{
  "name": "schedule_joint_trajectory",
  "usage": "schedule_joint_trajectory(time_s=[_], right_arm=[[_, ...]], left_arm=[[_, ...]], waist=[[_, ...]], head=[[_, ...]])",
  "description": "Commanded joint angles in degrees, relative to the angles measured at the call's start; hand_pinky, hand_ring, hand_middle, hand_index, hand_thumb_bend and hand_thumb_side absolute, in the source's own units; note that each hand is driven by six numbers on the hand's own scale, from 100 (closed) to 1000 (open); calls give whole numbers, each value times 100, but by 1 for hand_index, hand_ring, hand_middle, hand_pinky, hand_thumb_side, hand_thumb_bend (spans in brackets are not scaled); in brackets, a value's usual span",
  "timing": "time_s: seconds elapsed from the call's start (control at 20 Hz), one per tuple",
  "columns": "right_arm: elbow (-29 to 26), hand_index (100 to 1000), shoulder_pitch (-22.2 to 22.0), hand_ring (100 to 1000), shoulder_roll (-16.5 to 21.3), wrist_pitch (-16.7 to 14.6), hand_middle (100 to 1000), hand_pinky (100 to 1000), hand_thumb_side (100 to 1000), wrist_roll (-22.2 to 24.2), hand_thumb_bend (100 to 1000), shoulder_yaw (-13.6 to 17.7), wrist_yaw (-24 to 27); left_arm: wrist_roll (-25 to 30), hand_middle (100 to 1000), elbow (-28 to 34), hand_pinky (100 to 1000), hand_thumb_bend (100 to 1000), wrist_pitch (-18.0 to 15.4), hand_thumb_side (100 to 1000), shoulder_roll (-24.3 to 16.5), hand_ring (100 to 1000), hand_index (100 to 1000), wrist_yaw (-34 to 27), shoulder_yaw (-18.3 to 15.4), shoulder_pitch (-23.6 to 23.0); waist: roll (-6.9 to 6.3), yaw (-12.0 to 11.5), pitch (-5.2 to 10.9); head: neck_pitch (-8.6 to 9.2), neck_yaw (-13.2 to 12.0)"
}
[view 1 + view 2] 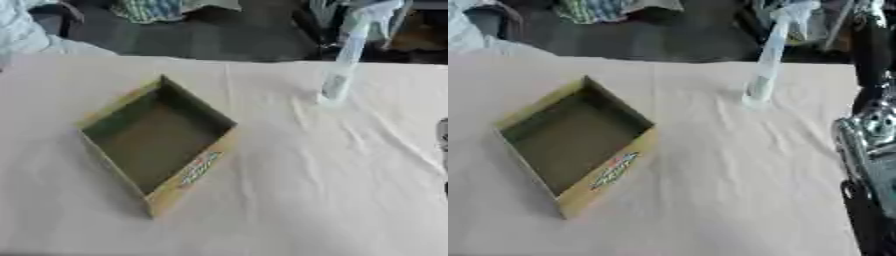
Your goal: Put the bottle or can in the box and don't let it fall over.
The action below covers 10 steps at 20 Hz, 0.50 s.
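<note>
Box (157, 137) sits on the table (306, 200), turned diamond-wise with one corner toward the robot. It's an open-topped cardboard tray with a dark inside and nothing visible in it. The tan near-right wall carries a printed logo (200, 169) in red and green; lettering is unreadable.

Bottle (343, 65) stands far-right of the box, well apart from it, near the table's far edge. It is clear plastic, tall and thin, with a pale label near the base. It appears to lean a little, top toward the right. The base is on the cloth and nothing is touching it.

The table is covered with a cream cloth. Creases run from around the bottle's base out to the right of the box.

Right arm (872, 150): it shows along the right edge of the right eye view, right of the box and nearer than the bottle, as black links with a silver joint. The left eye view catches only a dark sliver of it at the same edge. I can't make out the hand itself, so I can't tell its finger state.

Left hand: it doesn't show in either view.
</note>
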<state>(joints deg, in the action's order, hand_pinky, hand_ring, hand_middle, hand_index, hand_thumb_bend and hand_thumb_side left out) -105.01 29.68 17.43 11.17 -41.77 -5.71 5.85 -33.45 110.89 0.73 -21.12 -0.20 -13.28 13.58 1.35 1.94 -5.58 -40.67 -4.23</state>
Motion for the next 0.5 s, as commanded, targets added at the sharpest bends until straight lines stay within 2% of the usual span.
schedule_joint_trajectory(time_s=[0.05, 0.5], right_arm=[[-107, 783, 102, 715, 143, -10, 775, 738, 528, -9, 100, 6, 23], [-93, 785, 190, 718, 123, 5, 777, 739, 528, 4, 100, -1, 24]], left_arm=[[15, 715, 109, 714, 185, 12, 805, -107, 769, 890, 9, -33, 46], [23, 716, 106, 714, 186, 7, 802, -111, 769, 890, 8, -30, 52]], waist=[[-21, 4, 52], [-7, -5, 79]], head=[[50, -3], [77, 3]])
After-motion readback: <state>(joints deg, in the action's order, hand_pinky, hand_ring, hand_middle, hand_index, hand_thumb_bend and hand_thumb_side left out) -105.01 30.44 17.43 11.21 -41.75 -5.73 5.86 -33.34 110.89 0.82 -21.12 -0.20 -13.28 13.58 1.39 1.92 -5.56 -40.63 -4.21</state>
